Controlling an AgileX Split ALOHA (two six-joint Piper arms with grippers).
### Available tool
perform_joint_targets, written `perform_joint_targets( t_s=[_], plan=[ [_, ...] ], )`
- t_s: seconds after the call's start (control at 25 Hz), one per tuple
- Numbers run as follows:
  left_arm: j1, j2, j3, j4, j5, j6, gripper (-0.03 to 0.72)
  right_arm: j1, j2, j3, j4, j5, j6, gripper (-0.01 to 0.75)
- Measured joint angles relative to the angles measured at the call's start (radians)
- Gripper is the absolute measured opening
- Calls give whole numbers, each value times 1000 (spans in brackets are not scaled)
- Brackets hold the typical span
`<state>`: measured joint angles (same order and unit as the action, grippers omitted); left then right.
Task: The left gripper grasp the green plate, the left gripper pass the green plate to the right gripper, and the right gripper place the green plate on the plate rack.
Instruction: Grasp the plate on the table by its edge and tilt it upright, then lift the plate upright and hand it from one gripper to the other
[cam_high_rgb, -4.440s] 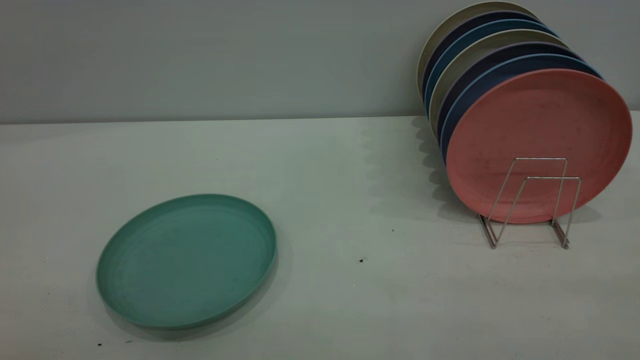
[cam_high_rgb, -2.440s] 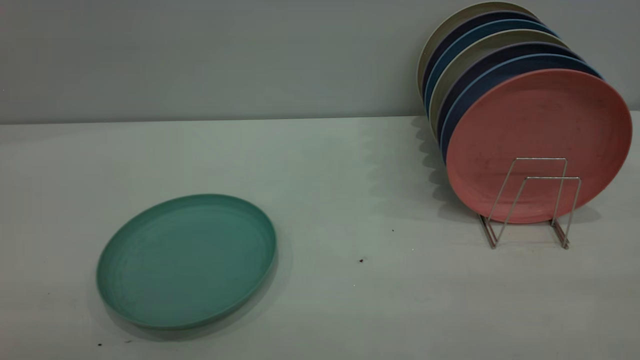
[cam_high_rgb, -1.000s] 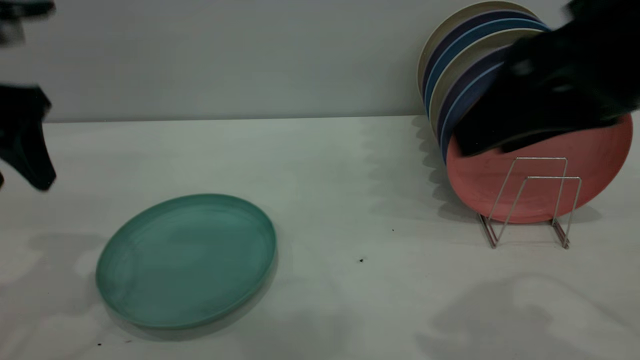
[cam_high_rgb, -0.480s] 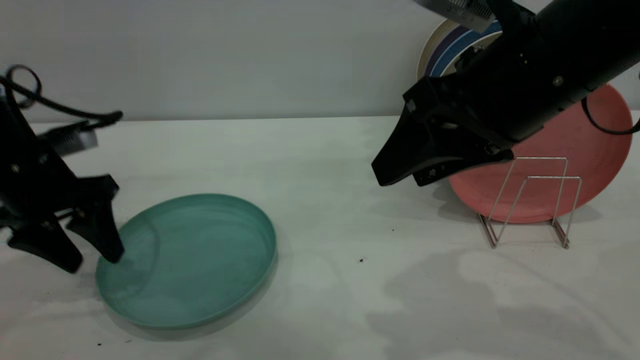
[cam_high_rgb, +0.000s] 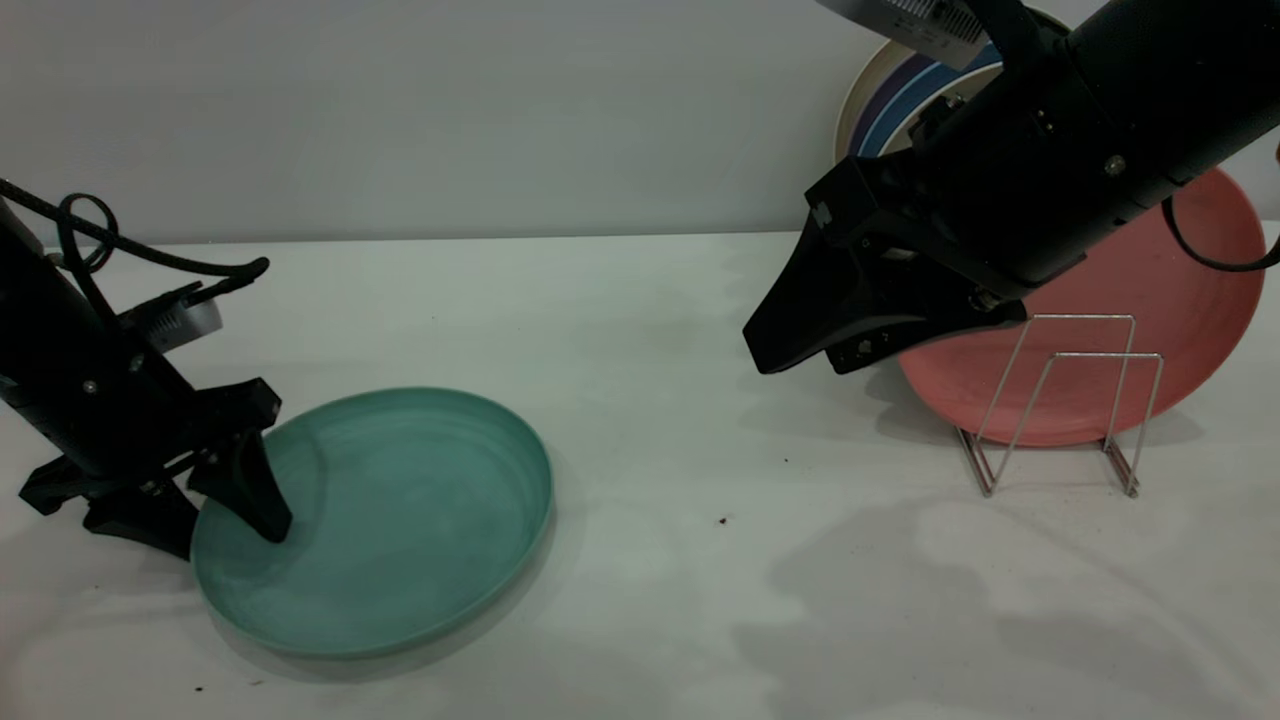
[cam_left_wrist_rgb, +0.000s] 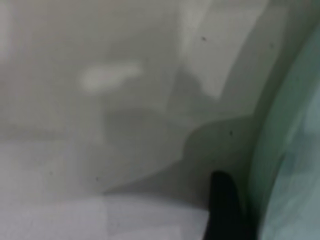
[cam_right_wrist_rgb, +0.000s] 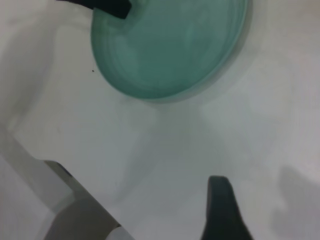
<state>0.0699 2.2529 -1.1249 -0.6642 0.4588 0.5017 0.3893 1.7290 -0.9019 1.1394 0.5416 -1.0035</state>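
Note:
The green plate (cam_high_rgb: 400, 520) lies flat on the white table at the front left. My left gripper (cam_high_rgb: 215, 520) is open and low over the plate's left rim. One finger (cam_high_rgb: 255, 495) is inside the plate and the other is outside on the table. The left wrist view shows the outer finger (cam_left_wrist_rgb: 222, 205) beside the plate's rim (cam_left_wrist_rgb: 272, 150). My right gripper (cam_high_rgb: 800, 362) hangs open and empty above the table's middle right, left of the plate rack (cam_high_rgb: 1060, 400). The right wrist view shows one finger (cam_right_wrist_rgb: 220, 205) and the plate (cam_right_wrist_rgb: 170, 45) farther off.
The wire rack holds a salmon-pink plate (cam_high_rgb: 1150, 290) in front and several blue and beige plates (cam_high_rgb: 885, 90) behind it, partly hidden by the right arm. Two empty wire loops stand at the rack's front. A grey wall runs behind the table.
Both arms came into view from the sides. In the last half second the left gripper moved right and down, setting one finger inside the plate. The right gripper barely moved in that last half second.

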Motion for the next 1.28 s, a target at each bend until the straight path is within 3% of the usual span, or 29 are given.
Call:
perform_joint_targets(
  t_s=[0.08, 0.24, 0.28, 0.52, 0.72, 0.96, 1.28],
  plan=[
    [0, 5, 0, -2, -3, 1, 371, 0, 2, 0, 0, 0, 34, 498],
    [0, 10, 0, -3, -8, 1, 91, 0, 14, 0, 1, 3, 100, 498],
    [0, 10, 0, -6, -6, 1, 63, 0, 23, -1, 1, 5, 105, 498],
    [0, -22, -44, -9, 130, 80, 24, -2, 111, -63, 1, 37, 115, 498],
    [0, -81, -91, -60, 261, 221, 20, -50, 217, -175, -1, 152, 115, 498],
    [0, -98, -97, -172, 353, 381, 20, -137, 333, -305, -3, 262, 155, 498],
    [-7, -98, -97, -292, 391, 494, 20, -144, 407, -337, 33, 343, 164, 498]
  ],
)
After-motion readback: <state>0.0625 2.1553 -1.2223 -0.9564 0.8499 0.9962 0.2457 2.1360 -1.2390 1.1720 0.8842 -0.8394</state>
